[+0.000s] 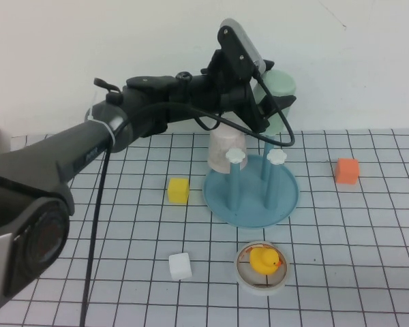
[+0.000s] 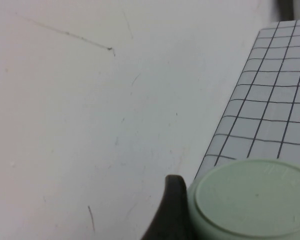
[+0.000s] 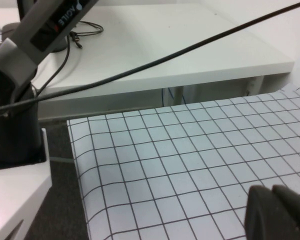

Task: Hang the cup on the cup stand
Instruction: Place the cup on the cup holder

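Two arms are sharing this grid-marked table (image 1: 368,272), but only the left one is showing in the high view. The left claw (image 1: 273,102) is reaching out over the far side of the cup stand (image 1: 251,197) and is holding the cup (image 1: 278,87) up in the air, its fingers (image 2: 172,210) standing wide against the cup's side. The cup is looking pale mint-green, matte and plain, handleless, and its flat round bottom is filling a corner of the left wrist view. It is hanging above the stand's blue pegs with their white flower caps, not touching them. A pale pink cup (image 1: 225,151) is sitting upside down over one peg. The right claw (image 3: 280,212) is hanging high over the table with its fingers pressed together, gripping nothing.
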### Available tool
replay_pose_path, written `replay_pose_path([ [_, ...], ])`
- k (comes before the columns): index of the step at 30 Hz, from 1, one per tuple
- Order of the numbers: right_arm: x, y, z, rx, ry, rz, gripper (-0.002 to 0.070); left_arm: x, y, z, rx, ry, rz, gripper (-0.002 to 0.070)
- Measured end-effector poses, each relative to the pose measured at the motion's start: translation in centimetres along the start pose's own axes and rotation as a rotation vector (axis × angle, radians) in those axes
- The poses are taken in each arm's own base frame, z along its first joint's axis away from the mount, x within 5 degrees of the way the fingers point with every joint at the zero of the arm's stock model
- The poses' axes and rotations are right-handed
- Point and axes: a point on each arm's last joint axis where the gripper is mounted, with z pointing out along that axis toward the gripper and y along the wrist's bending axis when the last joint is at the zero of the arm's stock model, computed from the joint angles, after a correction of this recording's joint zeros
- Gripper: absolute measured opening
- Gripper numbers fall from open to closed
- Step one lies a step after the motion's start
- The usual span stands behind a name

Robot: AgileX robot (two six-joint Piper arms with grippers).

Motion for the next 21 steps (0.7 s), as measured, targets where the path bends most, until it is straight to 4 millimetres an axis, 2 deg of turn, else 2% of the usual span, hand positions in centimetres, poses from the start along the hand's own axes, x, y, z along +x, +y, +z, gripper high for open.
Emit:
replay_pose_path([
  [15,0.07,-0.12,0.00,0.013,0.006,0.000,-0.0001,0.69,-0.15,0.86,-0.017,0.012,-0.069,0.0557],
  [21,0.07,-0.12,0.00,0.013,0.006,0.000,-0.0001,0.70,-0.12,0.86,-0.021,0.011,-0.185,0.0556],
])
